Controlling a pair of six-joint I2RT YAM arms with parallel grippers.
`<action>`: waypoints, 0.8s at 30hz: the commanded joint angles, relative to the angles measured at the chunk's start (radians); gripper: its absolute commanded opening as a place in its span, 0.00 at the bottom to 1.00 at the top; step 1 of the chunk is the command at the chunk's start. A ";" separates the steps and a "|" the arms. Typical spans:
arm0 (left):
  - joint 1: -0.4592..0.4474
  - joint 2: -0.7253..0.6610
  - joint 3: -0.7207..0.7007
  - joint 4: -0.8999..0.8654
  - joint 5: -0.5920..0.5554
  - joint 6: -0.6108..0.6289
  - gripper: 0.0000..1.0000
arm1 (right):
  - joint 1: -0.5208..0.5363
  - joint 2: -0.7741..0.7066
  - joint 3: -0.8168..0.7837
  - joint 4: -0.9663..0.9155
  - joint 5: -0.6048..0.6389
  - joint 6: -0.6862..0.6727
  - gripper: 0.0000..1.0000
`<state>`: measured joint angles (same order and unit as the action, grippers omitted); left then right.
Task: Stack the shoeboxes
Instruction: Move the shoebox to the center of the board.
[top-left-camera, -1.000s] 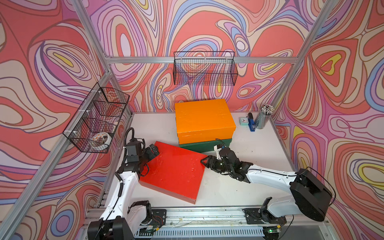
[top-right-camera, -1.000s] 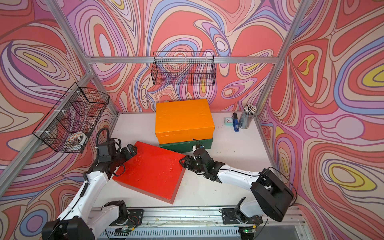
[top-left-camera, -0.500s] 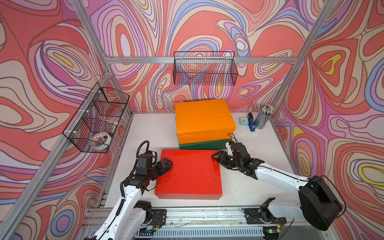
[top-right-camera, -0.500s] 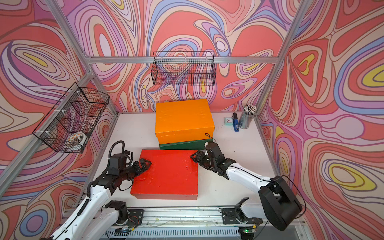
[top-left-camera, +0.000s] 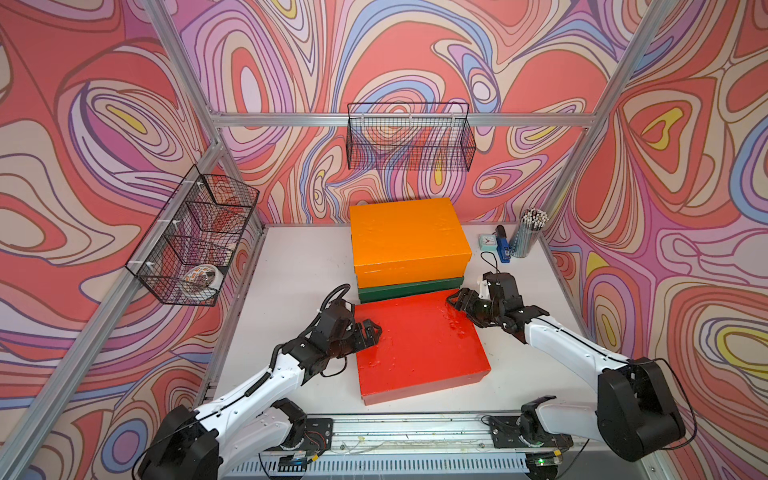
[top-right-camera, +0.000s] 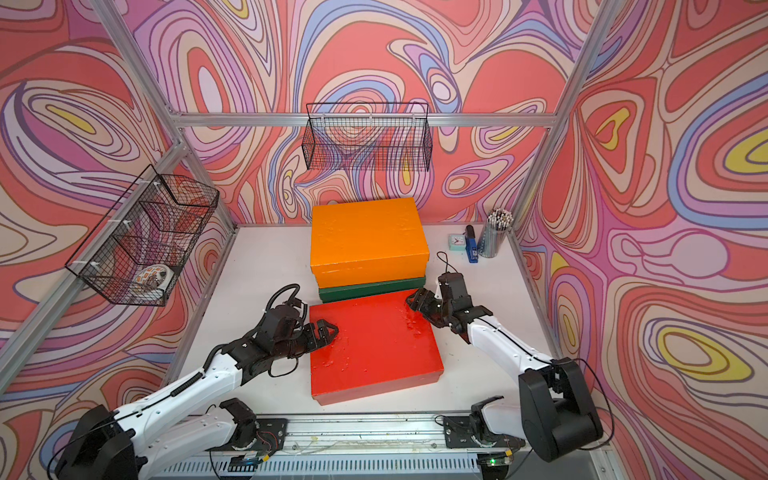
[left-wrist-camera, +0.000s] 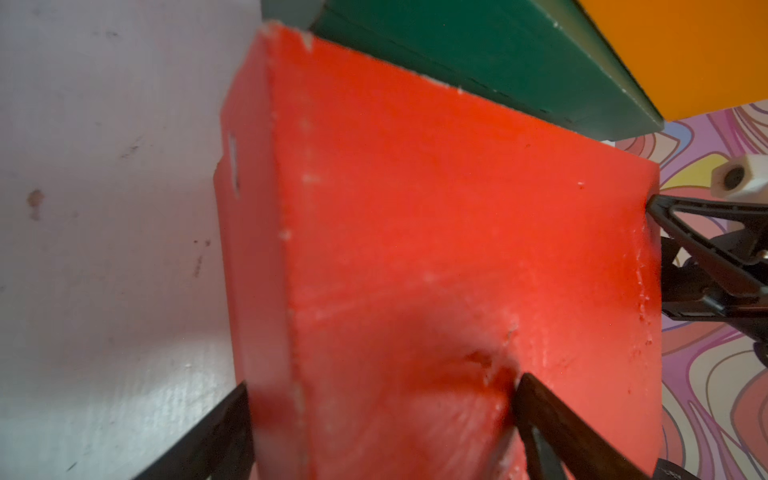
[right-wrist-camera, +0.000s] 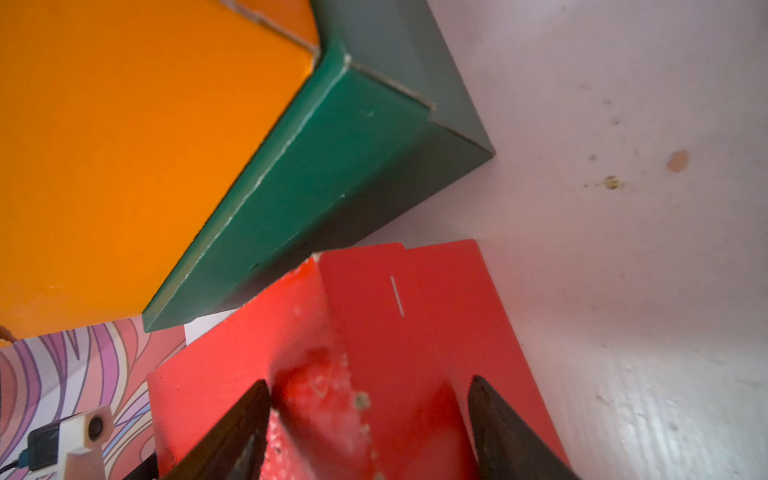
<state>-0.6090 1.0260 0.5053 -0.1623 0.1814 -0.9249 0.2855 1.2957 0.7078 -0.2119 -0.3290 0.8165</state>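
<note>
Red shoebox (top-left-camera: 419, 349): flat on counter (top-left-camera: 291, 270), lid on, at the front centre and slightly skewed. Its far edge is just in front of green shoebox (top-left-camera: 407, 289); contact not confirmable.

Green shoebox: on counter behind the red one. Orange shoebox (top-left-camera: 409, 239) is stacked on it, approx. flush.

L tool (top-left-camera: 370, 330): at the red shoebox's left edge, jaws spread wide across the box's height. Left wrist view shows one finger (left-wrist-camera: 536, 407) pressed on the lid and the other finger (left-wrist-camera: 224, 424) at the foot of the side wall. Holding the red shoebox.

R tool (top-left-camera: 455, 301): at the red shoebox's far right corner, jaws wide. Right wrist view shows one finger (right-wrist-camera: 245, 419) over the lid and the other finger (right-wrist-camera: 494, 419) standing off the side wall. No grip seen.

Misc.: pen cup (top-left-camera: 528, 237), blue stapler (top-left-camera: 503, 249) and small clock (top-left-camera: 486, 242) at the far right corner of the counter.
</note>
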 joint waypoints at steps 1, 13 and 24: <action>-0.024 0.038 0.038 0.007 -0.005 -0.016 0.93 | -0.008 -0.003 0.047 -0.131 -0.020 -0.065 0.84; -0.025 -0.053 0.108 -0.176 -0.031 0.043 1.00 | -0.052 -0.129 0.031 -0.255 0.034 -0.094 0.94; -0.024 -0.041 -0.066 -0.012 0.115 -0.003 0.99 | -0.052 -0.238 -0.090 -0.275 -0.094 -0.102 0.96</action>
<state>-0.6277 0.9741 0.4725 -0.1989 0.2615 -0.9119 0.2363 1.0740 0.6453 -0.4698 -0.3695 0.7261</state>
